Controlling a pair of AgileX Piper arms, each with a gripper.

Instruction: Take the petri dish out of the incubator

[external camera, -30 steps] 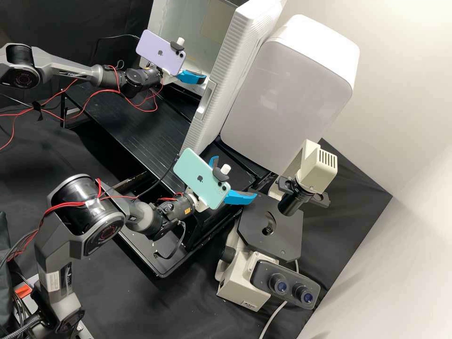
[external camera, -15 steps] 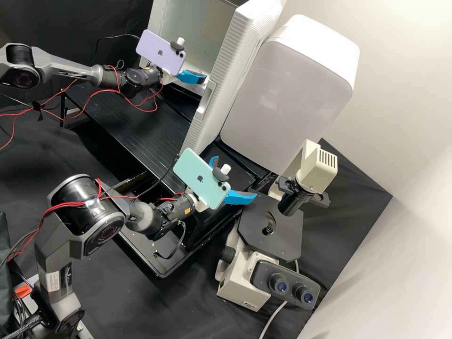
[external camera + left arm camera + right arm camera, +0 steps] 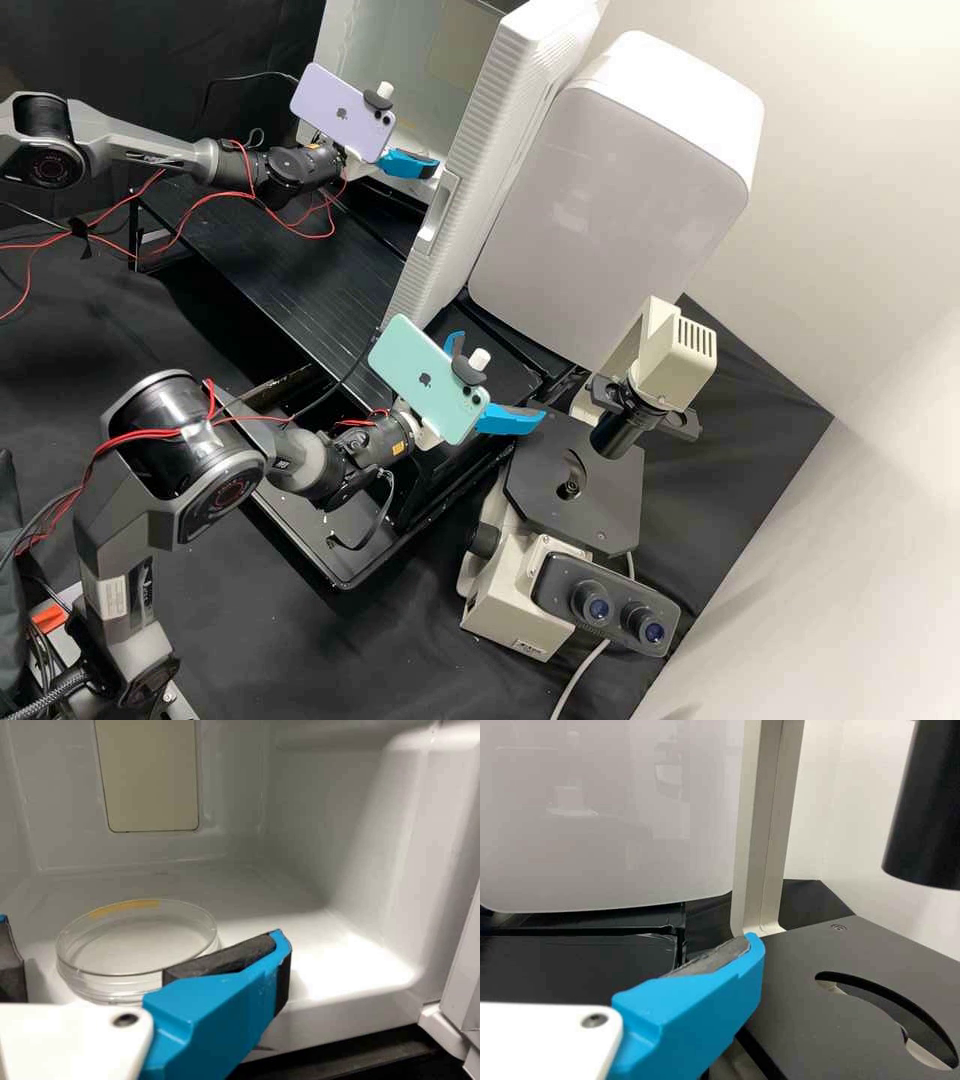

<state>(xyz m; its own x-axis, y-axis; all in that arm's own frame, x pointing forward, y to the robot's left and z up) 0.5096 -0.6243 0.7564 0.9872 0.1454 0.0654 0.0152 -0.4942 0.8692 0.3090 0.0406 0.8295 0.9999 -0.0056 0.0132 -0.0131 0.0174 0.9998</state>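
Black bench (image 3: 300,270) carries a white incubator (image 3: 352,870) with smooth moulded inner walls. On its floor the petri dish (image 3: 136,945) lies flat, open face up: round, shallow, clear plastic, with no long axis. The left gripper (image 3: 140,934) straddles the dish, fingers wide and not clamped. The right gripper (image 3: 497,378) hangs beside a matt black microscope stage (image 3: 840,967), fingers spread, holding nothing.

White microscope (image 3: 515,585) on black cloth (image 3: 745,450); its black stage (image 3: 832,960) has a slot.
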